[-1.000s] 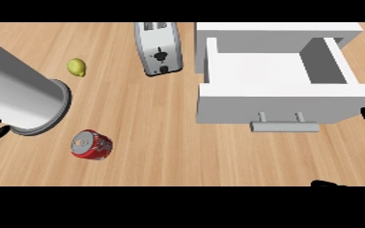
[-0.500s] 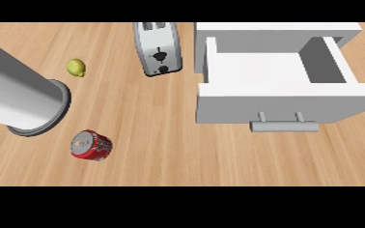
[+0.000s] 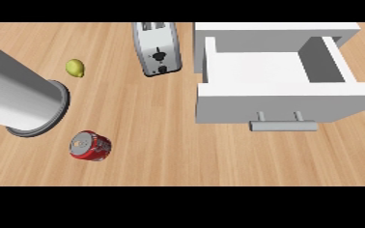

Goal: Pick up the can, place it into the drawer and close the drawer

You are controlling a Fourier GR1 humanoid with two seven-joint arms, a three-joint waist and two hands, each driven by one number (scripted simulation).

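Can (image 3: 90, 146), red with silver top, on counter (image 3: 167, 152) left of open drawer (image 3: 278, 104)

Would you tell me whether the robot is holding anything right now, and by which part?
No hold shows: the can lies free on the counter, and neither hand is in view.

Object on view: one standing on the counter, up and left of the can (image 3: 90, 146). It is a broad, smooth cylinder in light grey, with soft shading along its length. The end nearest the can carries a thin, darker grey flange ring, slightly wider than the barrel. The surface is plain and uniform.
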